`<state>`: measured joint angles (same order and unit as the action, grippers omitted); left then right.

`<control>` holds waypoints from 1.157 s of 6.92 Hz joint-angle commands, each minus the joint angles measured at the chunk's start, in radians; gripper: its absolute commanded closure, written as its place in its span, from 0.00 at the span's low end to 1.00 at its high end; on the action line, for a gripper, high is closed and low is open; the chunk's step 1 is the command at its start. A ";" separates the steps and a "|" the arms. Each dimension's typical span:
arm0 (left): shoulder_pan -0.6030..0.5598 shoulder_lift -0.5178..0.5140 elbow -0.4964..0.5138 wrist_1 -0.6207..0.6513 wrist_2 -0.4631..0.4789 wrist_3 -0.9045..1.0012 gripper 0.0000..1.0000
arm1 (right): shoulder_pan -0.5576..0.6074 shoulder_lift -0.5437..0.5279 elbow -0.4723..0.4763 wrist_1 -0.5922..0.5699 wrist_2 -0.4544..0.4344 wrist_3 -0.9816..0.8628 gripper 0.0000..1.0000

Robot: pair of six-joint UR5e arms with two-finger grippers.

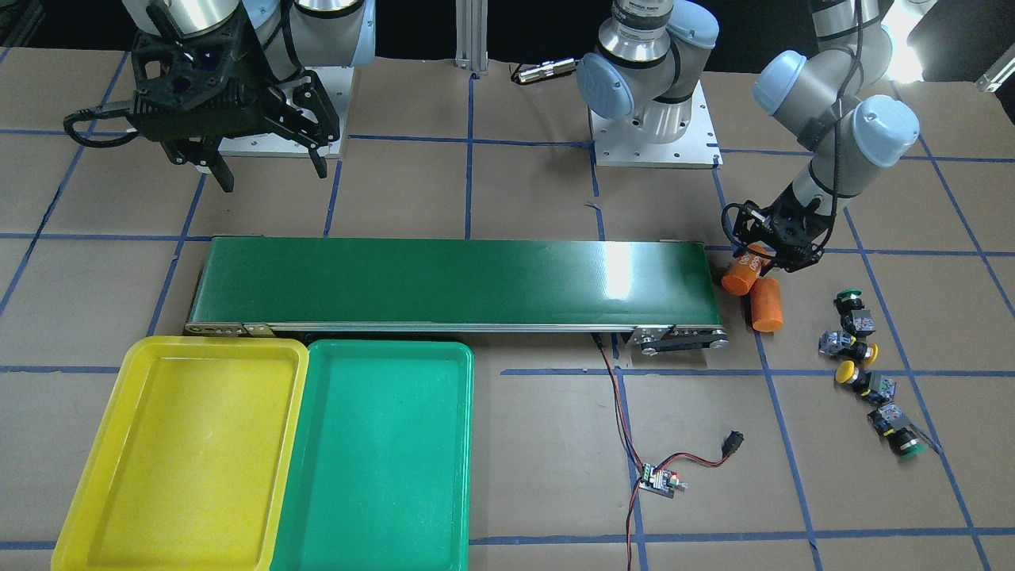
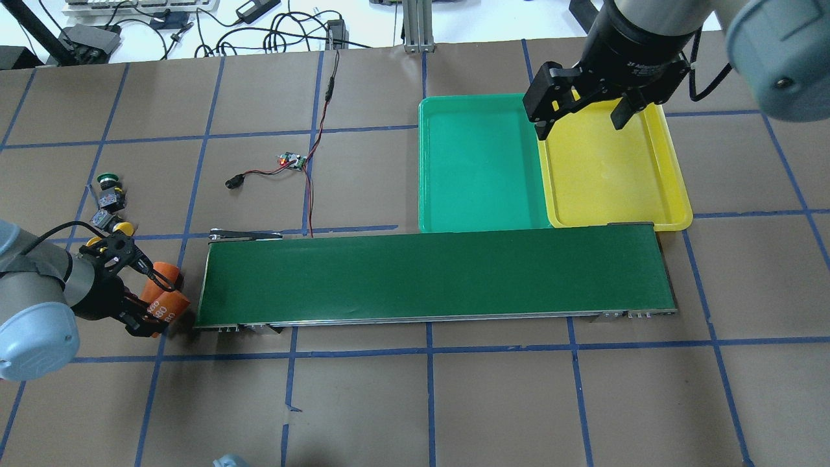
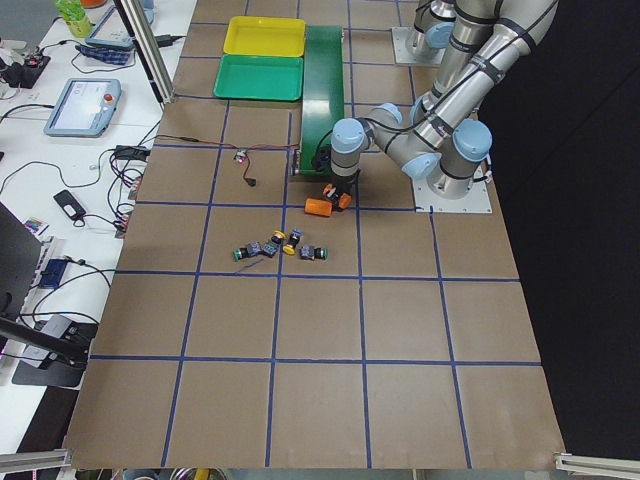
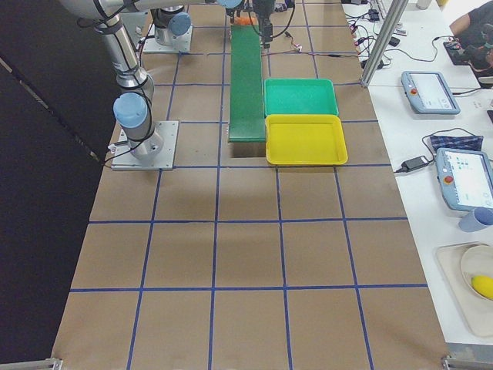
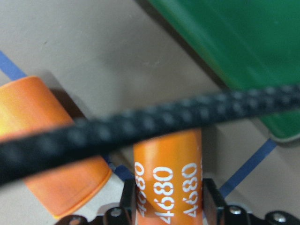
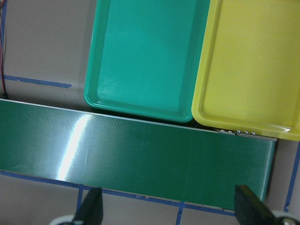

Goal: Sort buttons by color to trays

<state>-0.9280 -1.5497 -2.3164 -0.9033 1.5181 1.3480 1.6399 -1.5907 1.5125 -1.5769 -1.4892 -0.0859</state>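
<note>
Four buttons lie in a loose row on the table: a green one (image 1: 848,300), two yellow ones (image 1: 860,350) (image 1: 848,371) and a green one (image 1: 905,444). The yellow tray (image 1: 182,452) and the green tray (image 1: 381,452) sit side by side, both empty. My left gripper (image 1: 763,258) is low beside the belt's end, apart from the buttons, shut on an orange cylinder (image 5: 168,173) marked 4680. My right gripper (image 2: 577,120) is open and empty, high above the trays; its fingertips (image 6: 91,206) show at the bottom of the right wrist view.
A long dark-green conveyor belt (image 1: 452,274) runs between the trays and the arms' bases. A second orange cylinder (image 1: 767,304) lies beside the held one. A small circuit board (image 1: 658,480) with red and black wires lies in front of the belt.
</note>
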 commanded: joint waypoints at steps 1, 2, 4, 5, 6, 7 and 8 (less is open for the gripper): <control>-0.047 0.028 0.177 -0.238 -0.007 0.043 1.00 | 0.000 0.000 0.000 0.000 0.000 0.000 0.00; -0.148 0.034 0.205 -0.253 -0.007 0.128 1.00 | 0.000 0.000 0.000 0.000 0.000 0.000 0.00; -0.363 0.023 0.198 -0.241 -0.009 0.154 1.00 | 0.000 0.000 0.000 0.000 0.000 0.000 0.00; -0.397 0.013 0.187 -0.241 -0.001 0.178 1.00 | 0.000 0.000 0.000 0.000 0.000 0.000 0.00; -0.402 0.008 0.175 -0.226 -0.001 0.230 1.00 | 0.000 0.000 0.000 0.000 0.000 0.000 0.00; -0.405 0.004 0.170 -0.217 -0.010 0.229 0.14 | 0.000 0.000 0.000 0.000 0.000 0.000 0.00; -0.400 -0.001 0.170 -0.214 -0.006 0.238 0.00 | 0.000 0.000 0.000 0.000 0.000 0.000 0.00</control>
<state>-1.3279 -1.5449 -2.1428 -1.1238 1.5118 1.5729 1.6398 -1.5907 1.5125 -1.5769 -1.4895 -0.0859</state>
